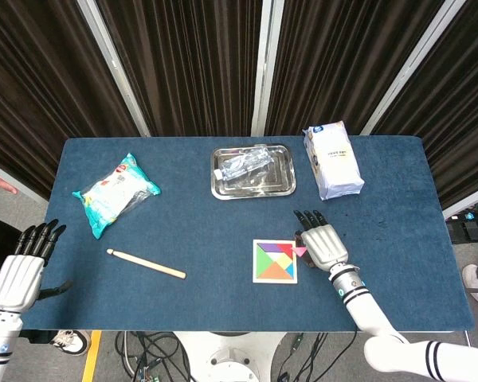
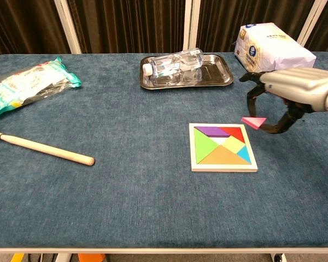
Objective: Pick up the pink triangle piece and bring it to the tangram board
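Transport looks nearly complete. In the head view, the right hand (image 1: pixel 322 243) hovers palm-down with the pink triangle piece (image 1: pixel 299 251) showing at its thumb side, and the tangram board (image 1: pixel 274 261) lies just beyond that same side, close to the hand; the left hand (image 1: pixel 20 270) hangs off the table's (image 1: pixel 207 223) near corner, well apart, fingers spread and holding nothing. In the chest view, the right hand (image 2: pixel 287 93) pinches the pink triangle piece (image 2: pixel 254 121) between thumb and a finger, lifted clear of the cloth, just above the tangram board's (image 2: pixel 223 165) nearest upper corner. The pick-up is done; what remains, I judge, is a short carry inward over the tangram board.
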Robot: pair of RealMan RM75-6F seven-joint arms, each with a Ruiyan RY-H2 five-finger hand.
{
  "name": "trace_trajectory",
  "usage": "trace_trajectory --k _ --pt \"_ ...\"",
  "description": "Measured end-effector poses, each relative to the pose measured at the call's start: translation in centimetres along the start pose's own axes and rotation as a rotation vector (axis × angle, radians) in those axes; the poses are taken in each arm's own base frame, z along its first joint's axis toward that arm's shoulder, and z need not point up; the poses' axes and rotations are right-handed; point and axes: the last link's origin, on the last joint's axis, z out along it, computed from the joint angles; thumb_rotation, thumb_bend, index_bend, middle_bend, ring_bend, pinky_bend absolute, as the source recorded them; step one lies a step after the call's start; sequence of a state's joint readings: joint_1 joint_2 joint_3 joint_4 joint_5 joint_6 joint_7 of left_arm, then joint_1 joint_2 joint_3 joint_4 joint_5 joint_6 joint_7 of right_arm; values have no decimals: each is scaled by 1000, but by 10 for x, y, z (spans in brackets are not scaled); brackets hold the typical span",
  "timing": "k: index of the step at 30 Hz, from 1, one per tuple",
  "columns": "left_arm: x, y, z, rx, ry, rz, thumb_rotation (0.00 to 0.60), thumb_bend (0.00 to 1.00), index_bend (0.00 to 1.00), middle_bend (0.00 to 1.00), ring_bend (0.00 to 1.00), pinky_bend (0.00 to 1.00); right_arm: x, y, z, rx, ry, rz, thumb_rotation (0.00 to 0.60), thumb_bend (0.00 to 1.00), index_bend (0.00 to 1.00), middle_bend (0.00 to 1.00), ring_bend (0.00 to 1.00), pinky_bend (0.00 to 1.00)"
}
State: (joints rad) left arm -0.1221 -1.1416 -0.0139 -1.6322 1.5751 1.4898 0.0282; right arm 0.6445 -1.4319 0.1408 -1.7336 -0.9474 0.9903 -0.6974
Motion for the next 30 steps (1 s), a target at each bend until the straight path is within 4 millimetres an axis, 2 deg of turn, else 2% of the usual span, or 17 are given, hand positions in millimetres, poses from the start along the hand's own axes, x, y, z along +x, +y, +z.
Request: trace_trajectory --k 10,30 --pt "0 -3 -1 3 1 -7 600 0 1 0 0 0 -2 -39 13 -5 -44 -12 600 266 597 0 0 0" --pt "-2 -9 -3 17 -3 -17 600 0 2 0 0 0 -17 -63 20 -61 -59 3 600 284 599 0 0 0"
